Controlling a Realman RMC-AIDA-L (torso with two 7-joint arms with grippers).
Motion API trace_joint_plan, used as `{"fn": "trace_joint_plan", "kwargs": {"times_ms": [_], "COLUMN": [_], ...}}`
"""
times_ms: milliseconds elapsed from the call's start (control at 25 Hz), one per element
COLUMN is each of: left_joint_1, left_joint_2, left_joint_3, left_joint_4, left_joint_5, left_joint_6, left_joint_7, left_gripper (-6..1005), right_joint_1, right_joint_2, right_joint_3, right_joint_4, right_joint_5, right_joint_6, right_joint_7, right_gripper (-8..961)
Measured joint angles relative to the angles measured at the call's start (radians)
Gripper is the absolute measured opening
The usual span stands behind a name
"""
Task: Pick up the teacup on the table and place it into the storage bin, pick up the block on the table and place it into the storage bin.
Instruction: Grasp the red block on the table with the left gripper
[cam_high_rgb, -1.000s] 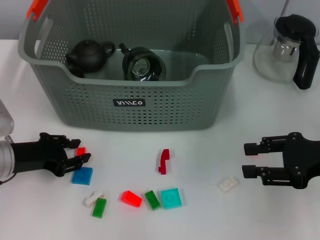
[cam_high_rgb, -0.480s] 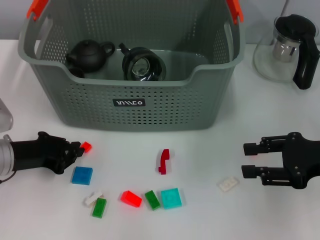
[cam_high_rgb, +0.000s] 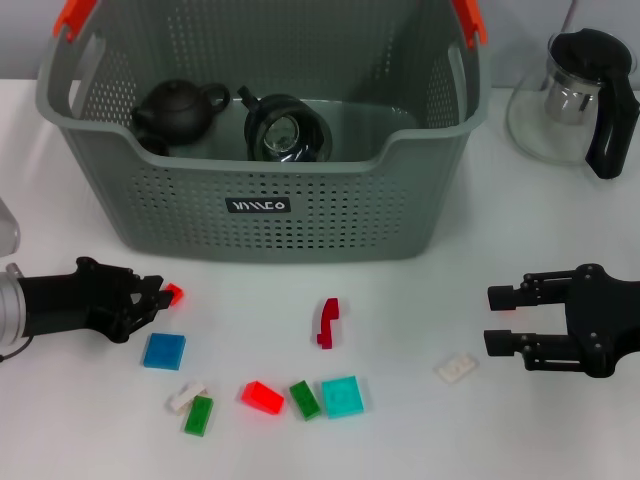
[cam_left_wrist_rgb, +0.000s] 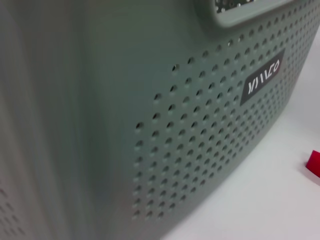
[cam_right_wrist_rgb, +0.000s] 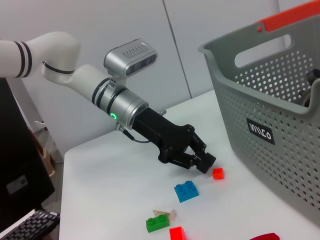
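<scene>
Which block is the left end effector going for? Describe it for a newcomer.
Start at the storage bin and drop to the table before its left front corner. The left end effector points at a small red block, the smallest and nearest the bin.

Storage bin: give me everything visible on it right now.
The storage bin is a large grey-green plastic basket with perforated walls, orange-red handles on its two side rims, cut-out grips below them and a small black label with white lettering on its front wall. It stands upright on the white table, at the far middle. Inside sit a dark teapot and a dark glass-lidded pot. No gripper touches it.
</scene>
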Motion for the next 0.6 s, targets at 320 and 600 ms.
{"fn": "trace_joint_plan", "kwargs": {"times_ms": [320, 600], "left_joint_1": [-0.003, -0.013], "left_joint_2": [-0.002, -0.002], "left_joint_3": [0.008, 0.013], "left_joint_4": [-0.006, -0.033], "left_joint_5": [-0.006, -0.006], "left_joint_6": [-0.008, -0.051], "left_joint_7": [0.003, 0.004], "left_gripper": [246, 554], "right_joint_1": [0.005, 0.009], "right_joint_2": [0.000, 0.000], "right_joint_3": [0.000, 0.000], "right_joint_4": [0.000, 0.000], "right_joint_5": [0.000, 0.000], "right_joint_6": [0.000, 0.000], "right_joint_7": [0.000, 0.003], "right_gripper": [593, 593]}}
